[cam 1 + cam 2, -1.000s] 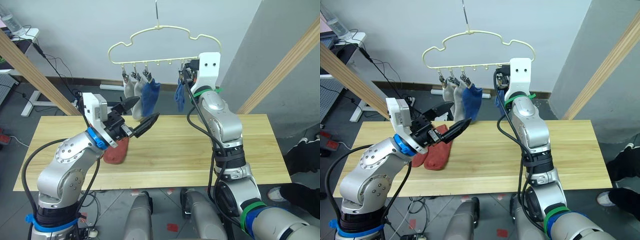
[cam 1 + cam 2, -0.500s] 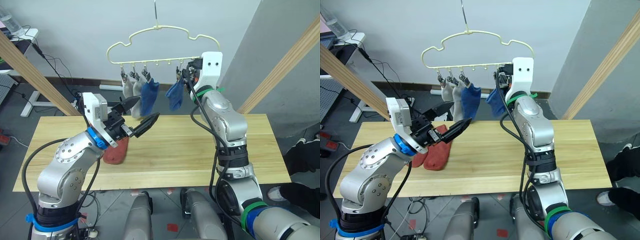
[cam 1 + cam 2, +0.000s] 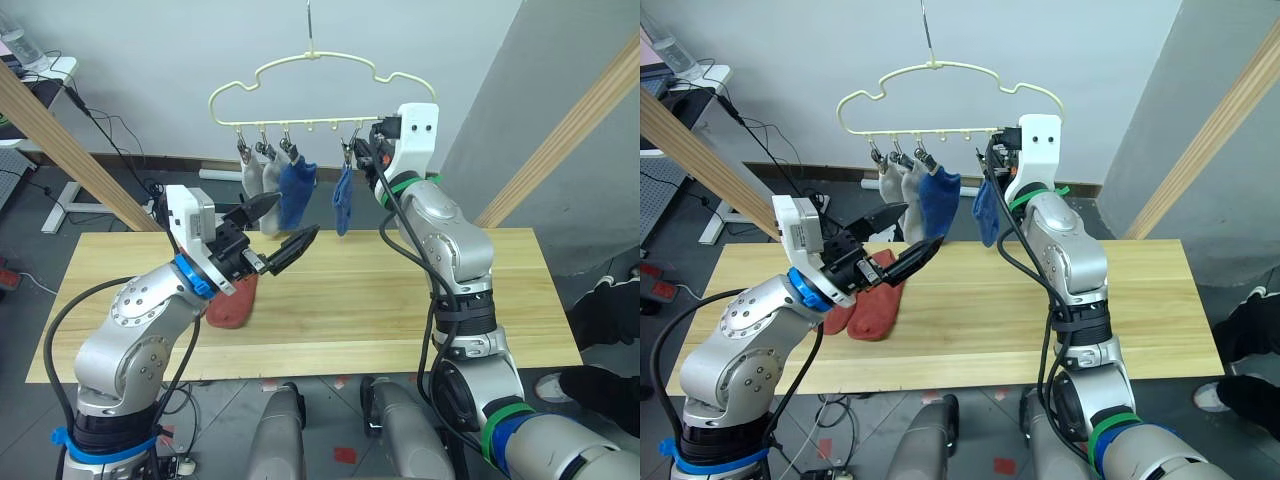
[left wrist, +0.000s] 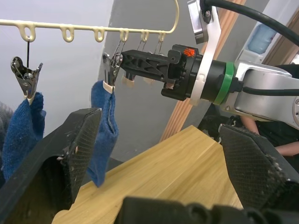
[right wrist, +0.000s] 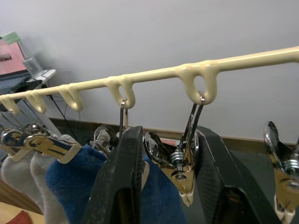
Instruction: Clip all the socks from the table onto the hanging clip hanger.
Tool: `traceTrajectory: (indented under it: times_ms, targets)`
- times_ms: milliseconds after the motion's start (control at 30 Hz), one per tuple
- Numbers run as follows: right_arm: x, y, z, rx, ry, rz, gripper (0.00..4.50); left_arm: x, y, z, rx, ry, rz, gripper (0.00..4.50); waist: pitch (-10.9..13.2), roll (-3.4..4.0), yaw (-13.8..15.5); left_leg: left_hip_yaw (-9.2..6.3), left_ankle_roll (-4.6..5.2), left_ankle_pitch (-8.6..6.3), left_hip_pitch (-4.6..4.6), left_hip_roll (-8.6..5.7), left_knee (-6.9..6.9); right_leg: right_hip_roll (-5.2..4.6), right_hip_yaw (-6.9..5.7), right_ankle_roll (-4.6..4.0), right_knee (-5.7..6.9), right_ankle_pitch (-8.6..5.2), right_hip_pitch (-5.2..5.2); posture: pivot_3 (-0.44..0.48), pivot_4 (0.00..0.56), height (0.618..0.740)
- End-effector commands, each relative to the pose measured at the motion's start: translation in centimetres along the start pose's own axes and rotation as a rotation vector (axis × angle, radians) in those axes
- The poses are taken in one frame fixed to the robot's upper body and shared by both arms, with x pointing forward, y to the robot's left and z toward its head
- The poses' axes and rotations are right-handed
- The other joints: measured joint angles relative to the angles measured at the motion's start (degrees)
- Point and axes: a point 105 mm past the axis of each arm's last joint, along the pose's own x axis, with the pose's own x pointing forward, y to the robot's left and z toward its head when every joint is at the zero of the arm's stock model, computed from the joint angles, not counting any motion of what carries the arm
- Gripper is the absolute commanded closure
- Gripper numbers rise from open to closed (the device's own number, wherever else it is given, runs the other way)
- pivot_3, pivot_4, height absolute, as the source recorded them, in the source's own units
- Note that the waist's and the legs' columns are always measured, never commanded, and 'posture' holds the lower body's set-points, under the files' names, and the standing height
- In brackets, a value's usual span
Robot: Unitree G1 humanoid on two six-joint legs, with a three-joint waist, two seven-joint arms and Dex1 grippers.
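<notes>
The pale-yellow clip hanger [image 3: 312,68] hangs above the table [image 3: 420,300]. Two grey socks [image 3: 257,176] and a blue sock [image 3: 296,190] hang from its left clips. A second blue sock [image 3: 343,202] hangs straight down from a clip further right. My right gripper [image 3: 367,150] is up at the clip row beside that sock. It is open, with its fingers [image 5: 122,186] on either side of a bare metal clip [image 5: 180,161]. My left gripper [image 3: 293,218] is open and empty above the table's left half. Two rust-red socks [image 3: 876,310] lie under it.
Slanted wooden poles stand at the left [image 3: 75,145] and right [image 3: 570,130] of the table. A person in dark clothes [image 3: 612,310] is at the right edge. Cables and a desk [image 3: 40,80] are at the back left.
The blue sock by my right gripper swung left and now hangs straight from a clip. The hanger has shifted a little left. My left arm has not moved.
</notes>
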Motion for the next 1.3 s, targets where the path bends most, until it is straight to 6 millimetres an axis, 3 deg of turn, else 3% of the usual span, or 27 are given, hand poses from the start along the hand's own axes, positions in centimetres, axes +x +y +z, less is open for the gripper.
traceTrajectory:
  times_ms: [33,367,600,900,1133,1300]
  targets:
    - [-0.2,1.0,1.9,0.006,-0.071,0.040,2.94,0.1,-1.0,1.0,0.036,-0.040,-0.026,0.00,0.00,0.00,0.00,0.00,0.00,0.00,0.00,0.00,0.00,0.00,0.00,0.00,0.00,0.00,0.00,0.028,0.309,0.740]
    - [-0.2,1.0,1.9,0.012,-0.071,0.042,2.94,0.1,-1.0,1.0,0.034,-0.040,-0.028,0.00,0.00,0.00,0.00,0.00,0.00,0.00,0.00,0.00,0.00,0.00,0.00,0.00,0.00,0.00,0.00,0.028,0.309,0.740]
    - [-0.2,1.0,1.9,0.009,-0.068,0.048,4.46,0.1,-1.0,0.9,0.029,-0.038,-0.029,0.00,0.00,0.00,0.00,0.00,0.00,0.00,0.00,0.00,0.00,0.00,0.00,0.00,0.00,0.00,0.00,0.029,0.311,0.740]
    - [-0.6,1.2,1.6,0.020,-0.042,0.091,4.47,0.1,-1.1,0.7,0.028,-0.031,-0.030,0.00,0.00,0.00,0.00,0.00,0.00,0.00,0.00,0.00,-0.01,0.00,0.00,0.00,-0.01,0.00,0.00,0.027,0.311,0.740]
    - [-2.5,-1.8,2.2,0.091,0.089,0.250,4.47,-1.0,0.5,-1.6,-0.038,0.066,0.055,0.00,0.00,0.00,0.21,-0.01,0.00,0.00,-0.01,-0.04,0.00,-0.03,0.00,0.00,-0.06,0.00,0.03,0.014,0.309,0.740]
    - [-3.9,-2.2,2.2,0.203,0.207,0.380,4.47,-1.6,0.8,-3.0,-0.046,0.106,0.078,0.00,0.00,0.00,0.02,0.01,0.01,-0.01,0.00,-0.02,-0.03,0.00,0.00,0.00,-0.07,0.00,0.02,0.005,0.303,0.740]
